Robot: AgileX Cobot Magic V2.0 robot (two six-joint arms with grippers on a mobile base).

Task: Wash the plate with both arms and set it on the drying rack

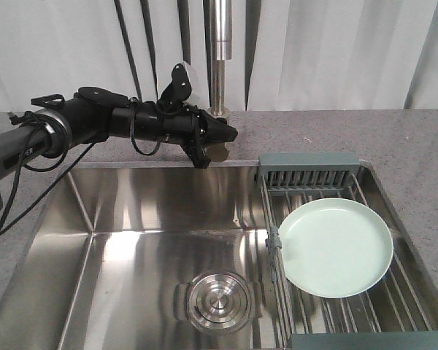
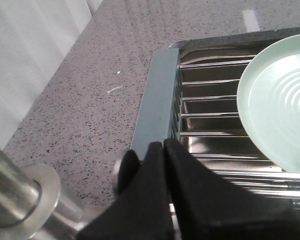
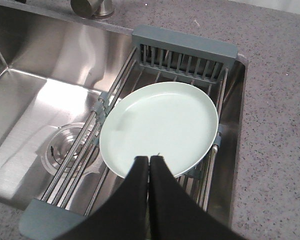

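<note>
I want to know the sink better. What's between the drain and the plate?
In the front view, the rack's side wires cross between the drain and the plate.

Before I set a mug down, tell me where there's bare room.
Free: the sink floor between the drain strainer and the left wall, and the speckled counter right of the drying rack. Crowded: the plate fills most of the rack; the left gripper hangs by the faucet.

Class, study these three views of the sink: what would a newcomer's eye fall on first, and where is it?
The pale mint-green plate stands out, lying flat on the drying rack over the sink's right side. Next comes the black left arm reaching across the back edge, its gripper beside the steel faucet.
</note>
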